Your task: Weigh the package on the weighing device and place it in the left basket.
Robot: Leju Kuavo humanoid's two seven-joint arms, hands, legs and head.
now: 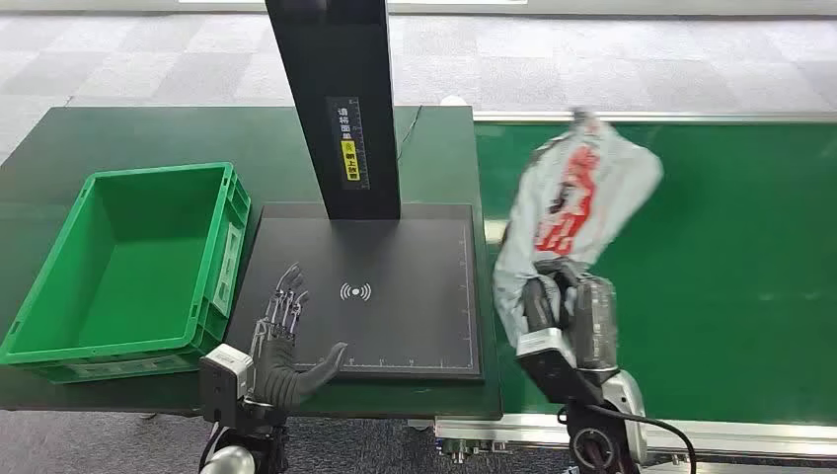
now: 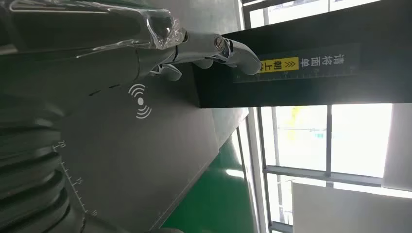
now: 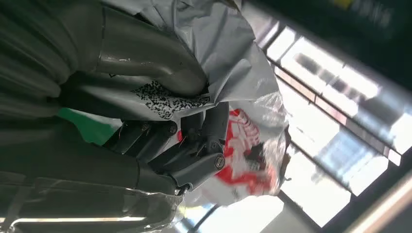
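The package point(image 1: 572, 197) is a grey-white plastic mailer with red print, lifted above the green conveyor belt point(image 1: 730, 257). My right hand point(image 1: 568, 301) grips its lower end; up close the thumb and dark fingers point(image 3: 194, 145) clamp the bag point(image 3: 233, 73) near a printed code. The black weighing plate point(image 1: 395, 296) with a white wireless mark lies left of the package. My left hand point(image 1: 286, 341) hovers open over the plate's near left corner, fingers point(image 2: 228, 51) stretched out. The green basket point(image 1: 59, 346) stands empty at the left.
A black post point(image 1: 336, 99) with a yellow label rises from the back of the weighing plate. The dark table point(image 1: 118, 138) carries plate and basket. The conveyor's metal rail point(image 1: 691, 117) runs along its far side.
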